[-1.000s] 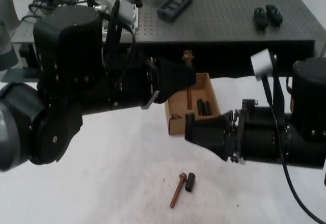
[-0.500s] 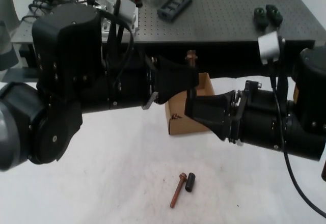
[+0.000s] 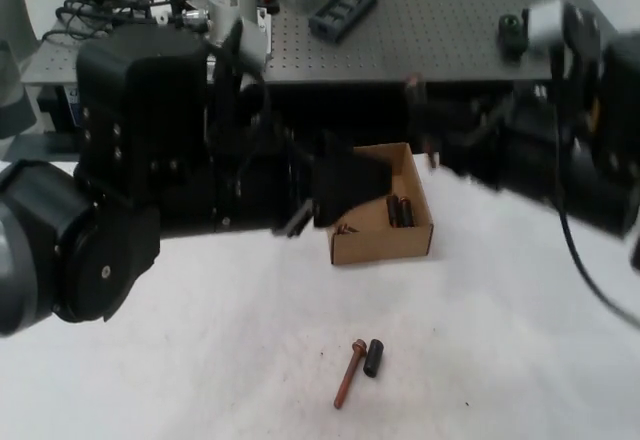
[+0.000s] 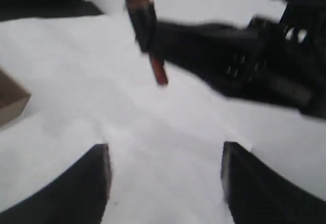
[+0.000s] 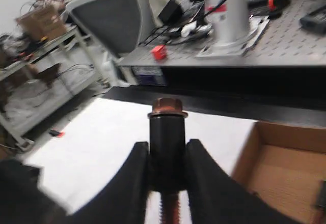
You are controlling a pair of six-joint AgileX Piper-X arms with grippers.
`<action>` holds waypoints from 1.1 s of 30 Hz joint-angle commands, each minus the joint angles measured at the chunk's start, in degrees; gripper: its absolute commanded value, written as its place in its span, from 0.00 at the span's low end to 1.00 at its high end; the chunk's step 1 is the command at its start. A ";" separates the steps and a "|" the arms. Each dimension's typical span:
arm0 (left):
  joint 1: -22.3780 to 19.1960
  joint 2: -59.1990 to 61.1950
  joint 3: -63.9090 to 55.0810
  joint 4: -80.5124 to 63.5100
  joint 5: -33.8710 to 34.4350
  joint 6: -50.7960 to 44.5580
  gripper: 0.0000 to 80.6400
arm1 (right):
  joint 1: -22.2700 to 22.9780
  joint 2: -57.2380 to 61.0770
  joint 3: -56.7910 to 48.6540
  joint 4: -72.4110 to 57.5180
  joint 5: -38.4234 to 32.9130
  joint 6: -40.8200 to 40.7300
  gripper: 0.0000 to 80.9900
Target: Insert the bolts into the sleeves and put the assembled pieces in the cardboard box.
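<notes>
Assembly (image 5: pixel 167 124) in right hand (image 5: pixel 167 158), one; loose bolt (image 3: pixel 347 375), one; loose sleeve (image 3: pixel 374 357), one

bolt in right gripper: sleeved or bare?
Sleeved. In the right wrist view the black sleeve sits around the bolt, copper head above it and thread below, held by the right gripper.

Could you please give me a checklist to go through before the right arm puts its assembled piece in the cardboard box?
1. Seating: ok. The head of the bolt rests on top of the sleeve.
2. Grip: ok. The right gripper is shut on the sleeve.
3. Room in the cardboard box: ok. It is open, with bare floor beside the pieces inside.
4. Piece over the opening: not ok. It is held off beside the box.
5. Clearance of the left gripper: cannot tell. It is open and empty, close to the box's edge.
</notes>
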 commanded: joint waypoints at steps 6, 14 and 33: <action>-2.37 4.32 -0.62 17.64 -12.35 13.24 0.55 | -3.15 26.26 -29.69 25.12 11.99 -12.88 0.01; -7.83 16.63 -8.37 27.63 -19.69 19.17 0.55 | -2.84 46.69 -51.52 42.28 15.11 -13.79 0.01; -10.01 33.68 -23.26 39.47 -29.95 22.22 0.54 | -3.26 51.75 -55.52 50.96 13.69 -12.88 0.51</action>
